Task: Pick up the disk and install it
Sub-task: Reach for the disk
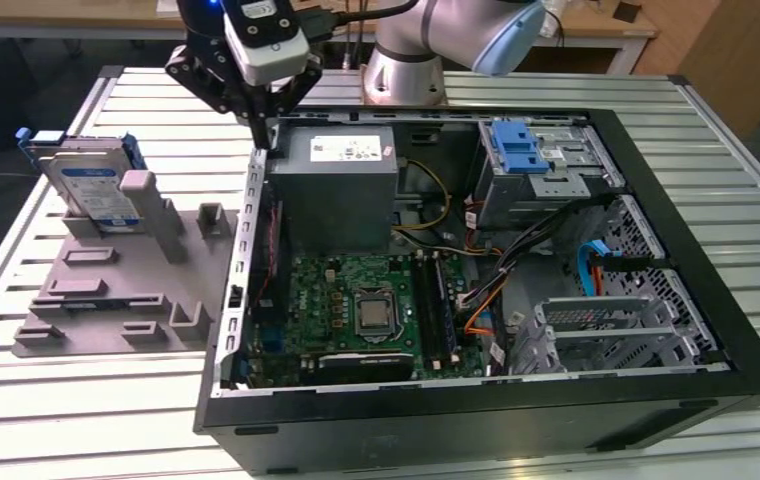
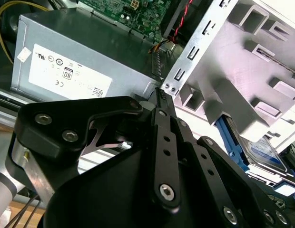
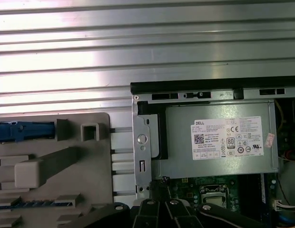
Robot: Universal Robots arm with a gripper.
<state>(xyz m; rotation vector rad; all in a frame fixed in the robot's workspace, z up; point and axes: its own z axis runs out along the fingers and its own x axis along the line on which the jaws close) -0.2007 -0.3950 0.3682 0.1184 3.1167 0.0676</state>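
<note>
The disk (image 1: 93,185), silver with a white-and-blue label and a blue carrier bracket, stands upright in the grey holder fixture (image 1: 113,290) at the exterior view's left. My gripper (image 1: 264,135) hangs to its right, over the back left corner of the open computer case (image 1: 700,200), with its fingers shut on nothing. In the second wrist view the gripper (image 2: 162,92) tips sit by the case's metal edge, with the disk (image 2: 261,152) beyond the fixture. The first wrist view has the gripper (image 3: 159,187) beside the case wall and the disk's blue carrier (image 3: 24,130) on the fixture.
A grey power supply (image 1: 333,190) sits in the case just beside the gripper. A metal drive cage with a blue latch (image 1: 530,155) is at the case's back right. The green motherboard (image 1: 353,300) and loose cables lie in the middle. Everything rests on a slatted metal table (image 1: 87,400).
</note>
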